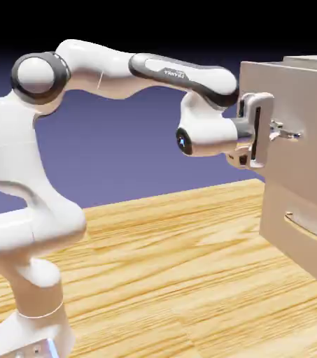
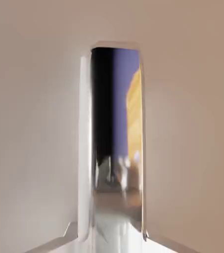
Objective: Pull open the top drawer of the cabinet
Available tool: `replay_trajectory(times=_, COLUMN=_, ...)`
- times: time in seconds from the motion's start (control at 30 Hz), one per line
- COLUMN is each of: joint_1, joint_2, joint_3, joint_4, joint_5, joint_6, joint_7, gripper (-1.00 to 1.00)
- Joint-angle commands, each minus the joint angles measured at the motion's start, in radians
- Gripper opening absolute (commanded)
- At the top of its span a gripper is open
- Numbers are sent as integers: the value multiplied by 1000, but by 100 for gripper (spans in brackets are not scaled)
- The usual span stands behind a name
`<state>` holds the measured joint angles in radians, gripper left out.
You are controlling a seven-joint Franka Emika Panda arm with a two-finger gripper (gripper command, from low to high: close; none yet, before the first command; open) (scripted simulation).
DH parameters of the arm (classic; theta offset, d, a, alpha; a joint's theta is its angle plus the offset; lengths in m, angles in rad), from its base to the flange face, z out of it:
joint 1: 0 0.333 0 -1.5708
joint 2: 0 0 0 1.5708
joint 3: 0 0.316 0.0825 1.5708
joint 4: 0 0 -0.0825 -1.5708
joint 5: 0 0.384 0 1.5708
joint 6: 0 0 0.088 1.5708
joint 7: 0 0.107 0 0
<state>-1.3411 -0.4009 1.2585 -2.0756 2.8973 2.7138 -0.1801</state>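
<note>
The beige-grey cabinet (image 1: 313, 64) stands at the exterior view's right. Its top drawer (image 1: 308, 98) carries a slim silver bar handle (image 1: 292, 133). My gripper (image 1: 278, 133) reaches level from the left, and its fingers are shut on that handle. In the hand view the handle (image 2: 116, 148) fills the middle as a tall mirror-like bar, with the drawer front (image 2: 34, 123) on both sides. My fingertips show at the bottom, on either side of the handle. The top drawer's near edge stands a little further left than the lower drawer's.
Below is the lower drawer (image 1: 287, 245) with its own bar handle (image 1: 306, 225). The wooden table (image 1: 175, 266) stretches from the cabinet toward the arm's base at the lower left.
</note>
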Motion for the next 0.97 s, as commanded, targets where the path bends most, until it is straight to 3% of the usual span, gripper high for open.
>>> replay_trajectory(times=0.0, joint_1=37, joint_2=-3, joint_3=-34, joint_4=-16, joint_5=0, joint_6=-1, joint_7=-2, gripper=-100)
replay_trajectory(times=0.7, joint_1=796, joint_2=-203, joint_3=-731, joint_4=-392, joint_5=-3, joint_6=30, joint_7=-86, gripper=-100)
replay_trajectory(times=0.73, joint_1=796, joint_2=-203, joint_3=-731, joint_4=-392, joint_5=-3, joint_6=30, joint_7=-86, gripper=100)
replay_trajectory(times=0.93, joint_1=894, joint_2=-366, joint_3=-806, joint_4=-520, joint_5=-60, joint_6=67, joint_7=-9, gripper=100)
